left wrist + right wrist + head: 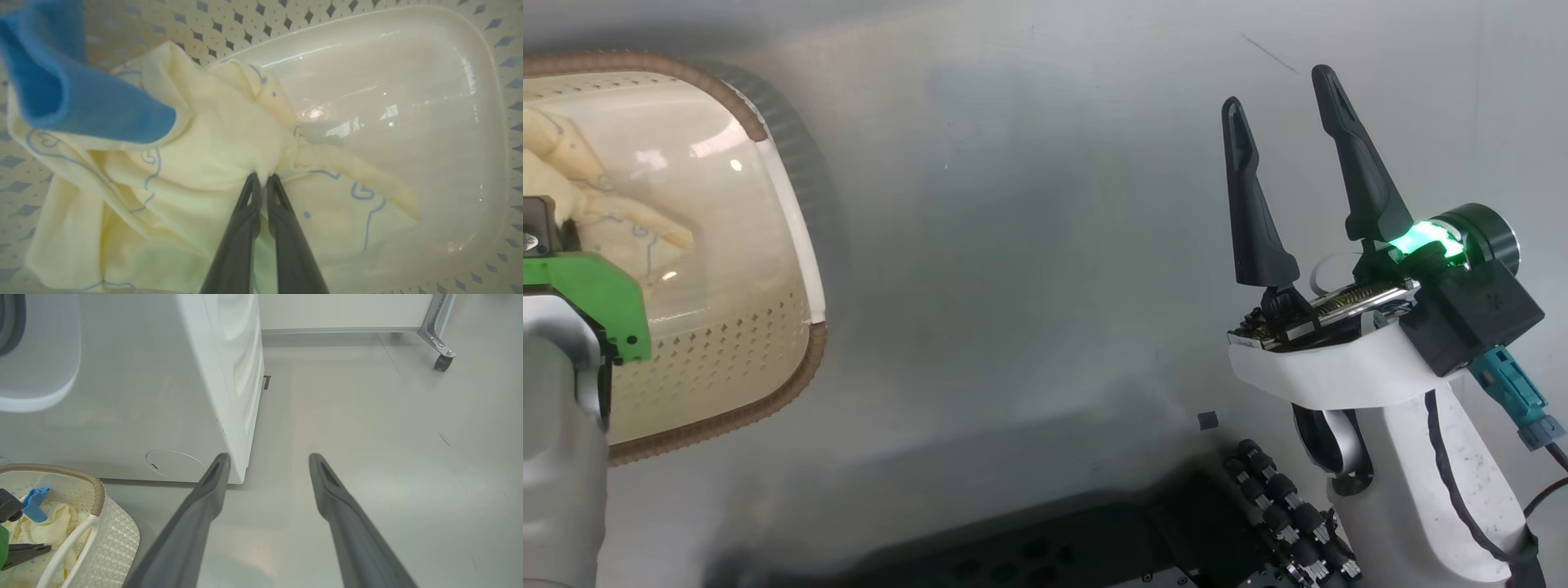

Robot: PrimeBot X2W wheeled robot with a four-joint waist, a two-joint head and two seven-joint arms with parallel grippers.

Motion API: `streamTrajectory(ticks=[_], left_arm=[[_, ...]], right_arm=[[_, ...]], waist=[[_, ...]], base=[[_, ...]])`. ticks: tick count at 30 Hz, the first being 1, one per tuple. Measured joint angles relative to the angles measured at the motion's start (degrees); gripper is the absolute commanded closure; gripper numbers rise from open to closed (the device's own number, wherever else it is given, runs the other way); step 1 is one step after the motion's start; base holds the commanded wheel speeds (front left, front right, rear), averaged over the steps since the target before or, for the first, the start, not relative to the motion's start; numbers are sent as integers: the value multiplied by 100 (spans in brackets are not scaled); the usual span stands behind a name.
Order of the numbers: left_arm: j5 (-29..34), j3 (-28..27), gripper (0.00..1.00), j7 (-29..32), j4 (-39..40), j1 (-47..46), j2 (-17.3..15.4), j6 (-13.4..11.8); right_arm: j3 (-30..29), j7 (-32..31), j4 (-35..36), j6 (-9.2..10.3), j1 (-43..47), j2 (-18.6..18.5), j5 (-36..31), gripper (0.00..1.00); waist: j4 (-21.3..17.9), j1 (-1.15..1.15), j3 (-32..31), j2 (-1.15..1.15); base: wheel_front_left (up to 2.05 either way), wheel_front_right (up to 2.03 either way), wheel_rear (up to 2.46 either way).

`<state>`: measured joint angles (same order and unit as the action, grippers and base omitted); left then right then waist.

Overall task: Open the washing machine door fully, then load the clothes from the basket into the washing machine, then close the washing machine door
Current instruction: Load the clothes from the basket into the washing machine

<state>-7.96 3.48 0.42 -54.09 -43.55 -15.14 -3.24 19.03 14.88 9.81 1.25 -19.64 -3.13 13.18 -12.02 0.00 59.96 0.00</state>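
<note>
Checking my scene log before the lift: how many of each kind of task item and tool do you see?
basket: 1
washing machine: 1
clothes heap: 1, garments uncountable
tools: 2, left tool, right tool
Total: 5

All three views share the basket: head from above, left wrist close inside, right wrist from farther beside.

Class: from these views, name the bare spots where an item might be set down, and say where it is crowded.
Free: the bare bottom of the basket, between the clothes and its perforated wall; also the floor beside the washing machine. Crowded: its other side, where the left gripper pinches the clothes.
</note>
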Motion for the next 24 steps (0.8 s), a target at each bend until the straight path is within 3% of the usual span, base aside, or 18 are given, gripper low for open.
streamTrajectory(ticks=[16, 24], left_arm=[[-165, -27, 100, -1344, -30, 26, 631, 2], [-379, -171, 100, -1471, -55, 256, 873, 62]], right_arm=[[-405, 0, -235, -16, -74, -32, -220, 0], [-549, 0, -459, -68, 57, -79, -282, 0]], waist=[[323, 0, -600, 0], [554, 0, -1162, 0]], base=[[0, 0, 0], [0, 0, 0]])
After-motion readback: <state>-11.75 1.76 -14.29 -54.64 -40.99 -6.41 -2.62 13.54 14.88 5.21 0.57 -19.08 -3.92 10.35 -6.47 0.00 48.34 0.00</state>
